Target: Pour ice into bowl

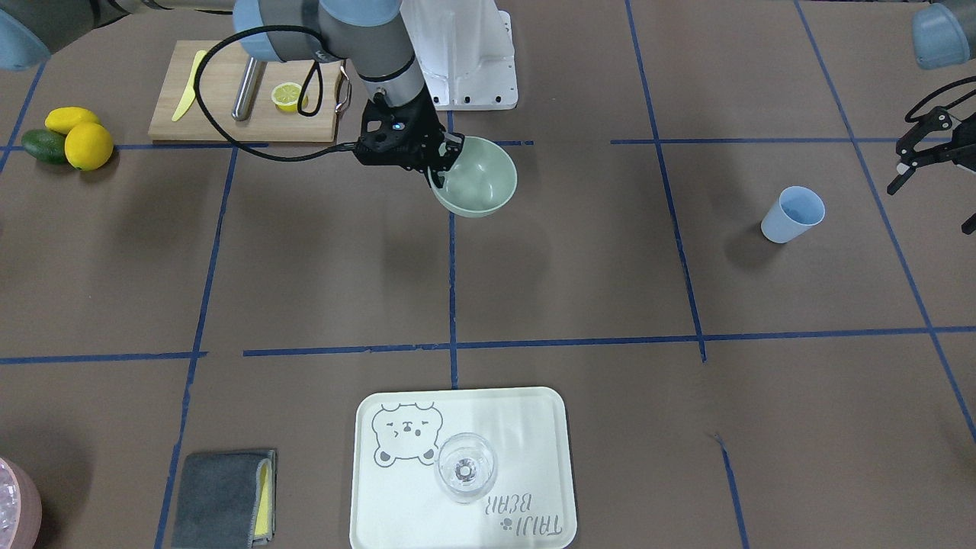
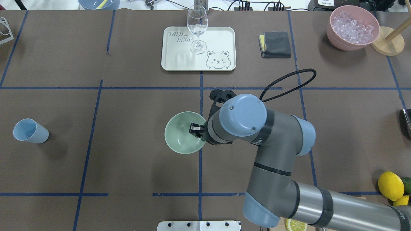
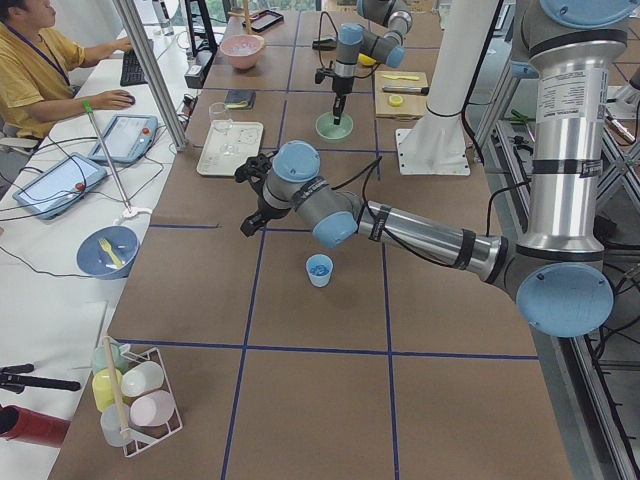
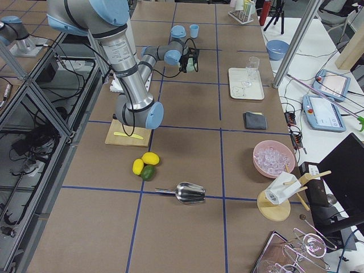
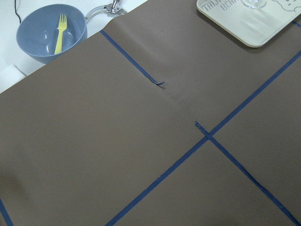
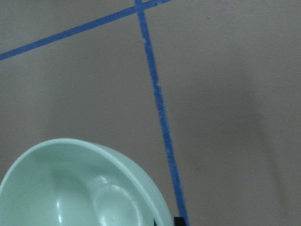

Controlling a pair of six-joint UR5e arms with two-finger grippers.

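The sage-green bowl is held in the air near the table's middle, and it also shows in the overhead view. My right gripper is shut on the bowl's rim, with one finger inside it. The right wrist view shows the bowl empty. It is lifted off the table. The ice lies as a heap of clear cubes in the pink container at the far right corner. My left gripper is open and empty, hovering beyond the blue cup.
A white tray bears a wine glass, with a grey cloth next to it. A cutting board holds a lemon half and a yellow knife. Lemons and an avocado and a metal scoop lie on my right side.
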